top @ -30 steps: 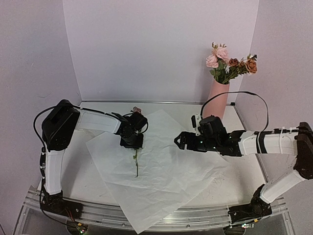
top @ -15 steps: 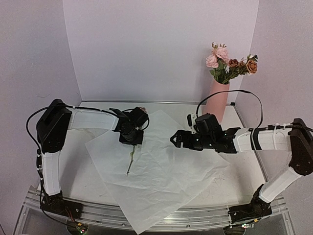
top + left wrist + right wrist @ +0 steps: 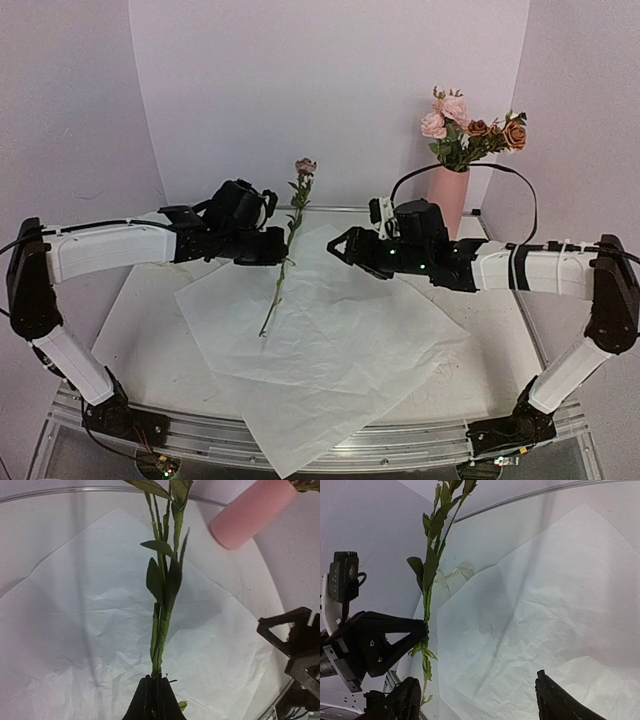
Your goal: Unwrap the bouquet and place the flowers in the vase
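Left of the vase (image 3: 447, 205) your left jaws clamped the flower (image 3: 280, 285); your wide right jaws needed a grip mid-stem.

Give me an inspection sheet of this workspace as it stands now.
Surface: white table, crinkled white paper sheet spread across it.
Job's things: tall salmon-pink cylinder vase at back right, holding pink and brownish roses; one pink-headed green rose stem held nearly upright.
Clutter: cream printed ribbon lying by the paper's edge.
End effectors: left end effector shut on the stem; right end effector open, empty.
Cables: black cable arching over the right arm; another cable along the left arm.
Surroundings: plain pale lilac walls.
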